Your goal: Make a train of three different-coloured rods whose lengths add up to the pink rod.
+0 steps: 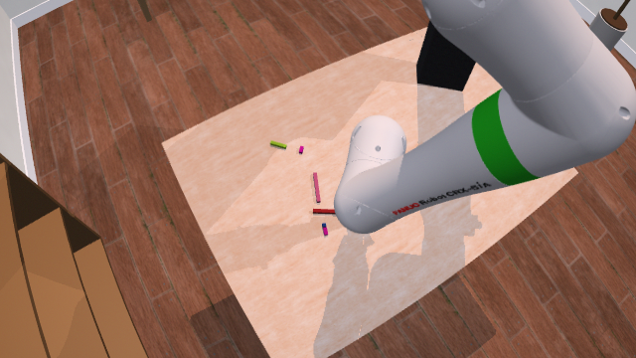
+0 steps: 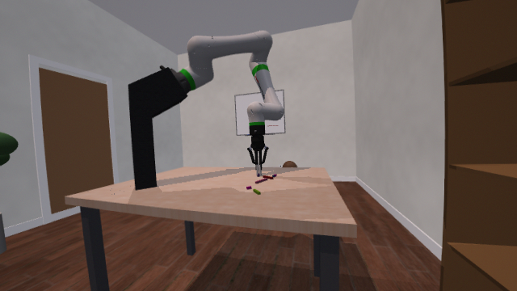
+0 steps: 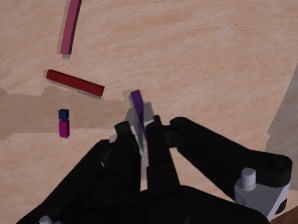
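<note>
My gripper (image 3: 143, 116) (image 2: 258, 173) stands low over the table and is shut on a purple rod (image 3: 136, 102), whose far end sticks out past the fingertips. In the top view the arm hides both. To the gripper's left lies a red rod (image 3: 75, 83) (image 1: 323, 211) (image 2: 267, 177). Beyond it lies the long pink rod (image 3: 72, 16) (image 1: 316, 187) (image 2: 262, 180). A blue rod (image 3: 63, 115) and a magenta rod (image 3: 64, 129) lie end to end beside the red one; they show as one short piece in the top view (image 1: 325, 229).
A lime rod (image 1: 278, 144) (image 2: 256, 191) and a second magenta rod (image 1: 301, 149) (image 2: 249, 187) lie apart, farther along the table (image 1: 278, 288). The black robot pedestal (image 1: 442, 60) (image 2: 143, 133) stands at one table corner.
</note>
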### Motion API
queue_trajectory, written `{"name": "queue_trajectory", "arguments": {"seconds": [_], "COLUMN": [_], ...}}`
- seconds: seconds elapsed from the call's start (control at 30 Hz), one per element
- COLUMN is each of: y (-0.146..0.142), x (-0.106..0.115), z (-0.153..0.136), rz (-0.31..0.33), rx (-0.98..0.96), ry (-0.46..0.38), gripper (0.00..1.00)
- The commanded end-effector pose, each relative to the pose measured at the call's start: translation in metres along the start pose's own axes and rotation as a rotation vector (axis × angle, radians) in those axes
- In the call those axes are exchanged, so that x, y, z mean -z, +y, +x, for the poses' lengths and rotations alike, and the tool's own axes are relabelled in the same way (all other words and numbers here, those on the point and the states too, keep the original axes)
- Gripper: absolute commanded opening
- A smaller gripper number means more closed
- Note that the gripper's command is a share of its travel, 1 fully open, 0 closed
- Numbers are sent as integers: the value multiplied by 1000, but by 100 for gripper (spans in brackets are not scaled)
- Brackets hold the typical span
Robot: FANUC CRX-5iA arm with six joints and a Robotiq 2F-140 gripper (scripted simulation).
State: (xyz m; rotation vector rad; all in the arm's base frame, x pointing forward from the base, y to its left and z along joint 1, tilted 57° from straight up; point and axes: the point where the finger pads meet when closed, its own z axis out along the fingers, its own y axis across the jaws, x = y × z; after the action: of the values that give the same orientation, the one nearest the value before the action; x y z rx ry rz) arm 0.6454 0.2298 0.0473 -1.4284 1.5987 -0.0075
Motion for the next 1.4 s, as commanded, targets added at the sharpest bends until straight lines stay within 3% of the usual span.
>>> {"name": "queue_trajectory", "arguments": {"seconds": [0.0,0.33,0.53,1.0,1.13,1.37], "y": [0,0,0,-3,-46,-88], "x": [9,78,95,99,97,98], "z": [0,0,0,-1,-10,-18], "rz": [0,0,0,0,-2,-2], "rx": [0,0,0,-12,-166,-320], "ry": [0,0,0,-1,-6,-4], "gripper": [3,3,3,3,3,3]}}
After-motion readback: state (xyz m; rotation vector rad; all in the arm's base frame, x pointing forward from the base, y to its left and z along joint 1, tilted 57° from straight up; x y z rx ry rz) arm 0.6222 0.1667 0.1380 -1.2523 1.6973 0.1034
